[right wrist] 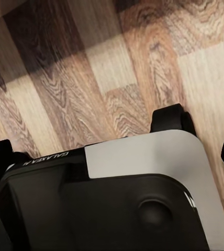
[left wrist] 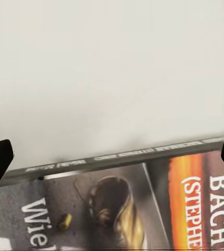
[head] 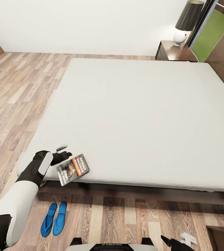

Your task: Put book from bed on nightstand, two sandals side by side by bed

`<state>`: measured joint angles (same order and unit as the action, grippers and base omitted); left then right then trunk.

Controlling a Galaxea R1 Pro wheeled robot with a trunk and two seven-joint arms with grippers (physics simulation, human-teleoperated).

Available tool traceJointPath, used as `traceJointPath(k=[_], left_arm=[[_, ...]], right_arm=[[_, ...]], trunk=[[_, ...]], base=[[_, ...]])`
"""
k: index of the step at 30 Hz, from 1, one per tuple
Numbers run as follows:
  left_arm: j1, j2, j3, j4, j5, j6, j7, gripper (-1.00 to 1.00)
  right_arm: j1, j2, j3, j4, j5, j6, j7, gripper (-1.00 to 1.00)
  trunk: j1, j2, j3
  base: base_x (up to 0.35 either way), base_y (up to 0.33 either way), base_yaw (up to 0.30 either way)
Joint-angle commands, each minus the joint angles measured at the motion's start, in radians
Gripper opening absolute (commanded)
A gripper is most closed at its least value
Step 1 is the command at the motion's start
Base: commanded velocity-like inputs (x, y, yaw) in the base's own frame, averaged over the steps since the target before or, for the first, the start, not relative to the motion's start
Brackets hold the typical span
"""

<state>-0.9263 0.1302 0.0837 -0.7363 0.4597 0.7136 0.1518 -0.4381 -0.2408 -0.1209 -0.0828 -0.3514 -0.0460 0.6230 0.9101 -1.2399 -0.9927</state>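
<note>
At about seven o'clock on the bed [head: 139,115], the book [head: 72,169] lies flat on the mattress edge, not yet on the nightstand [head: 174,52]. Left claw [head: 63,152] hovers beside it, fingers spread, gripping nothing; the right claw [head: 181,240] is open and empty. Both sandals [head: 54,218] already sit paired on the floor [head: 125,216]. Dark cover, orange band.

book [head: 72,169] on bed [head: 143,115]; sandals [head: 54,218] on floor [head: 125,219]

book [head: 72,168]: dark cover, orange band, white lettering
sandals [head: 53,218]: bright blue
bed [head: 139,115]: pale grey-white mattress, dark brown frame
floor [head: 17,97]: grey-brown wood planks
lamp [head: 187,21]: black shade, white base
</note>
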Motion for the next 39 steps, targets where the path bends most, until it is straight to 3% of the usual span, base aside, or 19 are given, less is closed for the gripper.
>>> traceJointPath(k=[1,8,13,17,20,21,23,27,30,32,34,36,37,39], left_arm=[[0.000,0.000,0.001,-0.001,0.011,0.004,0.008,1.00],[0.000,0.009,0.014,-0.002,0.015,0.008,0.006,1.00],[0.000,0.050,0.066,-0.003,0.018,0.014,-0.028,1.00],[-0.001,0.125,0.108,-0.003,0.019,0.026,-0.172,1.00],[0.000,0.189,0.115,0.000,0.019,0.079,-0.294,1.00],[0.000,0.198,0.116,0.001,0.019,0.089,-0.315,1.00],[0.000,0.241,0.118,0.011,0.018,0.122,-0.427,1.00],[0.004,0.286,0.120,0.062,0.013,0.134,-0.533,1.00],[0.015,0.327,0.119,0.173,-0.001,0.131,-0.630,1.00],[0.028,0.341,0.119,0.232,-0.032,0.115,-0.695,1.00],[0.055,0.350,0.119,0.275,-0.097,0.076,-0.785,1.00],[0.092,0.354,0.118,0.314,-0.195,0.013,-0.892,1.00],[0.118,0.355,0.118,0.345,-0.275,-0.040,-0.972,1.00],[0.141,0.355,0.117,0.408,-0.373,-0.115,-1.056,1.00]], right_arm=[[-0.001,0.000,-0.008,0.002,0.006,-0.003,0.004,1.00],[-0.001,0.000,-0.008,0.002,0.006,-0.003,0.004,1.00],[0.000,0.000,-0.008,0.002,0.006,-0.003,0.004,1.00],[-0.001,0.000,-0.008,0.002,0.006,-0.003,0.004,1.00],[-0.001,0.000,-0.008,0.002,0.006,-0.003,0.004,1.00],[-0.001,0.000,-0.008,0.002,0.006,-0.003,0.004,1.00],[-0.001,0.000,-0.008,0.002,0.006,-0.003,0.004,1.00],[-0.001,0.000,-0.008,0.003,0.006,-0.003,0.004,1.00],[0.000,0.000,-0.008,0.003,0.006,-0.003,0.004,1.00],[-0.001,0.000,-0.008,0.003,0.006,-0.003,0.004,1.00],[-0.001,0.000,-0.008,0.003,0.006,-0.003,0.004,1.00],[0.000,0.000,-0.008,0.004,0.006,-0.002,0.004,1.00],[0.000,0.000,-0.008,0.004,0.006,-0.002,0.004,1.00],[0.000,-0.001,-0.008,0.004,0.006,-0.002,0.004,1.00]], trunk=[[-0.004,0.007,0.003],[-0.031,0.056,0.025],[-0.050,0.091,0.040],[-0.065,0.119,0.053],[-0.077,0.140,0.062],[-0.081,0.147,0.065],[-0.088,0.161,0.072],[-0.104,0.189,0.084],[-0.115,0.210,0.094],[-0.123,0.224,0.100],[-0.130,0.238,0.106],[-0.138,0.252,0.112],[-0.142,0.259,0.116],[-0.150,0.273,0.122]], base=[[0.000,0.000,0.000],[0.000,0.000,0.000],[0.000,0.000,0.000],[0.000,0.000,0.000],[0.000,0.000,0.000],[0.000,0.000,0.000],[0.000,0.000,0.000],[0.000,0.000,0.000],[0.000,0.000,0.000],[0.000,0.000,0.000],[0.000,0.000,0.000],[0.000,0.000,0.000],[0.000,0.000,0.000],[0.000,0.000,0.000]])
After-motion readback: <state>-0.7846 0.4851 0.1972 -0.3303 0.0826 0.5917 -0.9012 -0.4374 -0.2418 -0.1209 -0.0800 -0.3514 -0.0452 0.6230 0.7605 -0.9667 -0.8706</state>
